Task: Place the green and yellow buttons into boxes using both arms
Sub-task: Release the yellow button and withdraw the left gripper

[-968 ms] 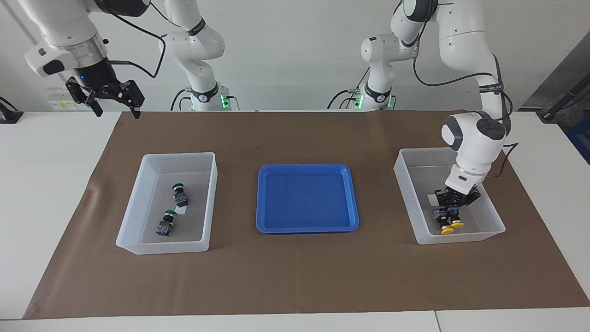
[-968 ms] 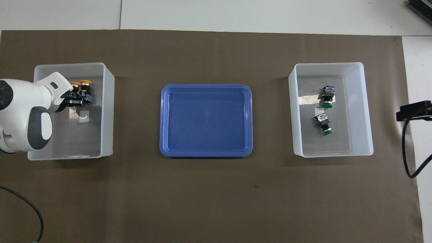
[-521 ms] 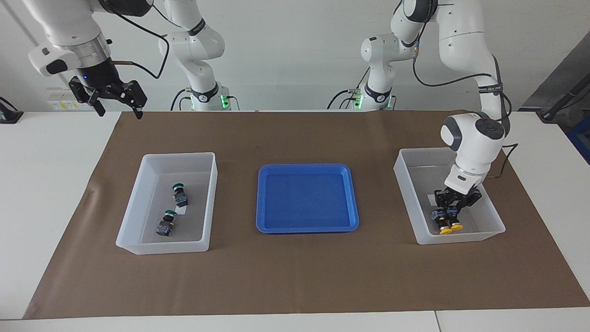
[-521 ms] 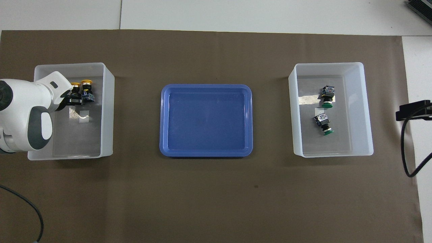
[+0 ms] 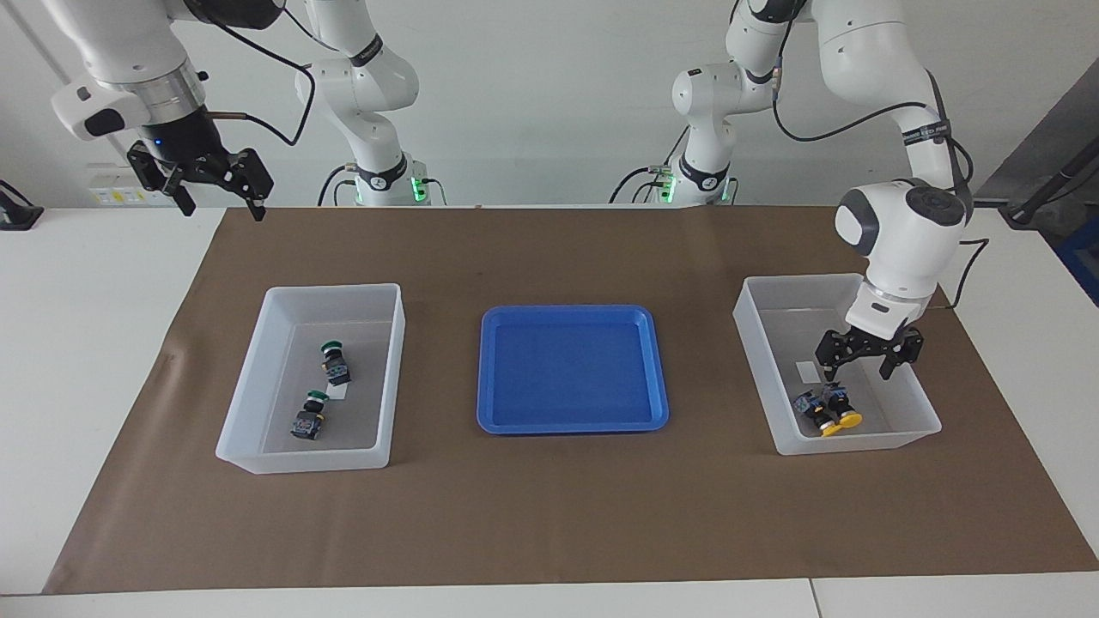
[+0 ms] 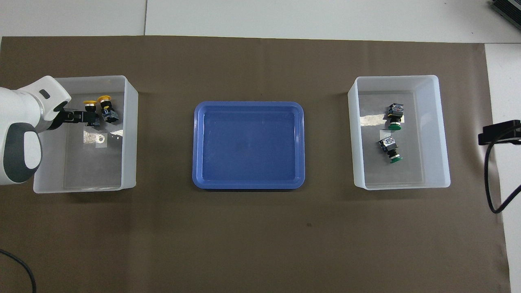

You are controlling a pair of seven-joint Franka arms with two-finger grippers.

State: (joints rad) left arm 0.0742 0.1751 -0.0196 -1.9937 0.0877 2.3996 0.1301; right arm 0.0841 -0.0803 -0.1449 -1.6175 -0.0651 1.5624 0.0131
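Note:
Two yellow buttons (image 5: pixel 826 410) lie side by side on the floor of the box (image 5: pixel 755 343) at the left arm's end; they also show in the overhead view (image 6: pixel 105 109), in that box (image 6: pixel 129 122). My left gripper (image 5: pixel 859 371) is open and empty, raised just above them, and it shows in the overhead view (image 6: pixel 80 118). Two green buttons (image 5: pixel 335 362) (image 5: pixel 307 416) lie in the box (image 5: pixel 258 360) at the right arm's end, also seen from overhead (image 6: pixel 395 116) (image 6: pixel 390 148). My right gripper (image 5: pixel 221 210) is open and empty, high over the mat's corner.
A shallow blue tray (image 5: pixel 573 369) lies between the two boxes, with nothing in it; it also shows in the overhead view (image 6: pixel 248 144). A brown mat (image 5: pixel 549 515) covers the table. A black part with a cable (image 6: pixel 498 133) shows by the right arm's end.
My left gripper has let go of a yellow button, opened and risen out of the box. The two yellow buttons now lie together on the floor. The right gripper has barely moved.

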